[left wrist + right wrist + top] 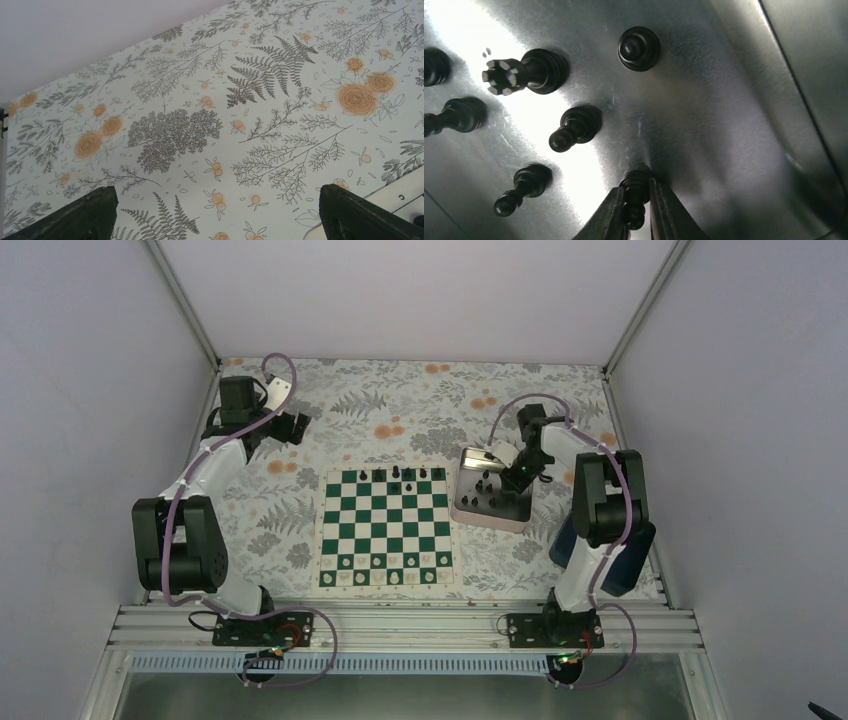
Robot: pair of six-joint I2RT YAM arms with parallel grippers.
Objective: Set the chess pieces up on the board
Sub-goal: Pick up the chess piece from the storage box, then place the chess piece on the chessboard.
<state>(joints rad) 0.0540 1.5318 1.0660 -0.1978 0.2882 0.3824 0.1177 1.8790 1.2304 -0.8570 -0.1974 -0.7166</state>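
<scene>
- A flat chessboard (386,530) with dark green and white squares lies in the middle of a table covered with a floral cloth (400,400).
- Six black chess pieces (397,474) stand along the board's far row. Small white pieces (385,578) stand along its near rows.
- Just to the right of the board sits a silvery tray (490,523) with more black pieces standing in it.
- The right gripper (520,478) reaches down into the tray. Its two fingers (611,215) are clamped on either side of an upright black pawn (636,192), which stands on the tray floor.
- Near that pawn stand a black piece with a notched crown (506,77) and several more pawns (574,127).
- The left gripper (217,205) hangs over bare cloth beyond the board's far left corner. Its jaws are spread wide and hold nothing.
</scene>
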